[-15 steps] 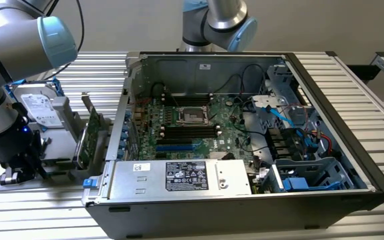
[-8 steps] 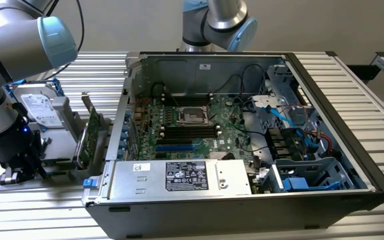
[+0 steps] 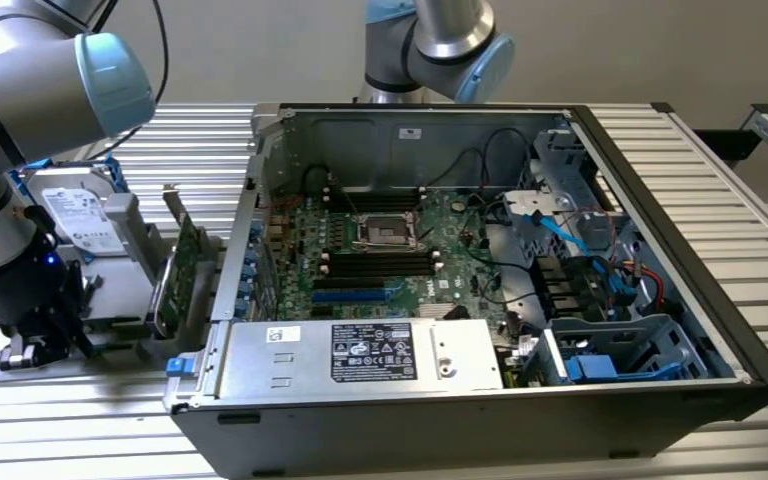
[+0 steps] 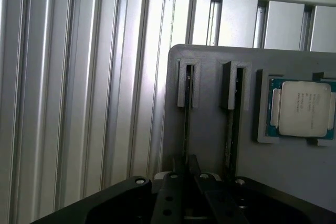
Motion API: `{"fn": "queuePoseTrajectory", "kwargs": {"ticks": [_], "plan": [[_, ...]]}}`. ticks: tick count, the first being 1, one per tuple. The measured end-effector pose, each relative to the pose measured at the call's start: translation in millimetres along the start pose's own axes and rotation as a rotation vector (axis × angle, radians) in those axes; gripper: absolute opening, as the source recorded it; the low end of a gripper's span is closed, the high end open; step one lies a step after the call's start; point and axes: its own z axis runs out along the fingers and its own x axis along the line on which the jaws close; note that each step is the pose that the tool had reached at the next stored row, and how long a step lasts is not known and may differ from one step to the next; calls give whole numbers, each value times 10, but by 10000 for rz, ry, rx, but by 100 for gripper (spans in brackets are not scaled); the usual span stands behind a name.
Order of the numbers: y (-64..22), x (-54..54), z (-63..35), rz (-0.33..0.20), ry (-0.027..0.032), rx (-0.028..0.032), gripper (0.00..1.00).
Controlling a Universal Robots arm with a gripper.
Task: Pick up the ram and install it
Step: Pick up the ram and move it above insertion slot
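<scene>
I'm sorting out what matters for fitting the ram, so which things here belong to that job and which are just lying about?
Job: ram, standing in the grey holder; gripper close by it; black memory slots in the open case.
Lying about: hard drive, expansion card, processor chip, power supply.

Two ram sticks (image 4: 186, 114), one processor (image 4: 300, 107), one hard drive (image 3: 75, 215).

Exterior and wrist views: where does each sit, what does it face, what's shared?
Exterior view: off the arm, high, looking down on the open computer case, arm at its left.
Wrist view: on the wrist, looking past the gripper onto the grey holder and processor.
Shared: gripper, grey holder, slatted table.
</scene>
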Motion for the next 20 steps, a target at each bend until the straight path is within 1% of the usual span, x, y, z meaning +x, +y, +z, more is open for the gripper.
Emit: {"fn": "queuePoseTrajectory", "kwargs": {"ticks": [4, 12, 15, 20], "plan": [[-1, 0, -5, 0, -3, 6, 14], [2, 1, -51, 0, 0, -1, 14], [3, 1, -97, 0, 0, 0, 14], [7, 2, -207, 0, 1, -1, 14]]}}
